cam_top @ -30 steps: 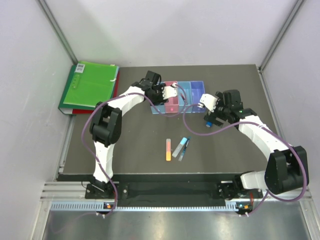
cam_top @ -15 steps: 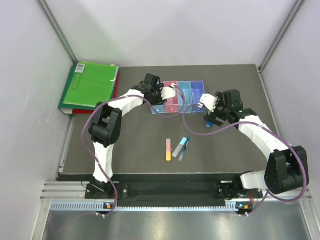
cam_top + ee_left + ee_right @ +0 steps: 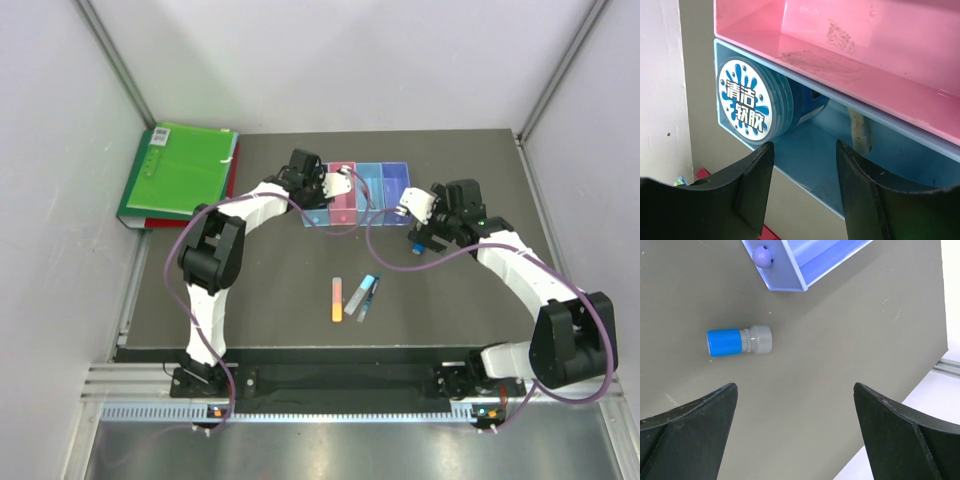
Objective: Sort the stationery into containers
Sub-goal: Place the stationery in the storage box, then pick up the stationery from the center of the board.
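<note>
At the far row of containers (image 3: 372, 183), your left gripper (image 3: 804, 150) is hanging with its jaws parted and nothing between them, its 2 dark fingers (image 3: 754, 182) framing the mouth of the end light blue bin (image 3: 805, 167). The round blue tub of cleaning gel (image 3: 754, 102) is lying inside that bin with its printed face showing, close under the wall of the pink bin (image 3: 850, 45).

Your right gripper (image 3: 795, 390) is hovering with its jaws spread wide and empty above the tiny blue-capped piece (image 3: 739, 341). That piece is lying on its side on the table (image 3: 850, 340), just beside the corner of the purple bin (image 3: 790, 270).

You are risking 2 things here. The capped piece is a small cylinder, so if 1 finger is touching it before the other it is probably going to roll, perhaps under that bin corner. On the left, a fingertip catching the thin bin lip could be dragging the whole joined row with it, since the bins look light.

Nearer the bases, the orange-pink flat stick (image 3: 337, 298) is lying just beside the grey flat stick (image 3: 355, 294), which looks to be touching the thin blue pen (image 3: 369, 297), so a pinch there could be taking 2 at once.

The bins are looking glossy, translucent and scuffed. The tub is showing a ribbed, layered edge. The piece is wearing a smooth blue cap over a ridged grey collar, and the table is looking matte and grey.
</note>
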`<state>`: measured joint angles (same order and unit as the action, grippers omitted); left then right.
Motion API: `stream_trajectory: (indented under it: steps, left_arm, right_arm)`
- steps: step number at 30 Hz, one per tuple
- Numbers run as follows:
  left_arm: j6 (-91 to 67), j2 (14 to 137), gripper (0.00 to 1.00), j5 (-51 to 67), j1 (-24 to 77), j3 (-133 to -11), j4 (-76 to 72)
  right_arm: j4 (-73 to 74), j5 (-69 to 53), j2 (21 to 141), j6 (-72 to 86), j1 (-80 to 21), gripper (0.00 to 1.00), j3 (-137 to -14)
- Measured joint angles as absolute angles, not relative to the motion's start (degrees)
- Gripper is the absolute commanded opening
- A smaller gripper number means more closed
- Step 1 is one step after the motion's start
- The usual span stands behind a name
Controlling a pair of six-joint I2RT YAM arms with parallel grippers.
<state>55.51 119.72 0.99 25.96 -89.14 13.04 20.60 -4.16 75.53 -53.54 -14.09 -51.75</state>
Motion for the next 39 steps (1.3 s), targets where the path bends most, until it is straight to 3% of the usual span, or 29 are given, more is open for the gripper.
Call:
stream_trajectory:
  steps: [10,22,32,39]
  left_arm:
    - [52.47,118.61,0.59,2.79,25.89,-88.53,11.99]
    - [48.34,106.8,0.6,11.64,26.39,-86.59,10.22]
    - [47.64,102.61,0.6,12.05,26.68,-82.7,10.33]
    - [47.64,100.09,0.6,11.49,26.68,-79.37,10.26]
  right_arm:
    - [20.6,-4.16,75.53,-53.47,-14.09,1.0,-51.72]
    - [21.28,-5.19,75.53,-53.67,-14.09,1.0,-51.72]
    - [29.91,-9.8,77.3,-59.96,-14.09,1.0,-51.72]
    - [25.82,-8.58,80.36,-52.62,-12.29,1.0,-51.75]
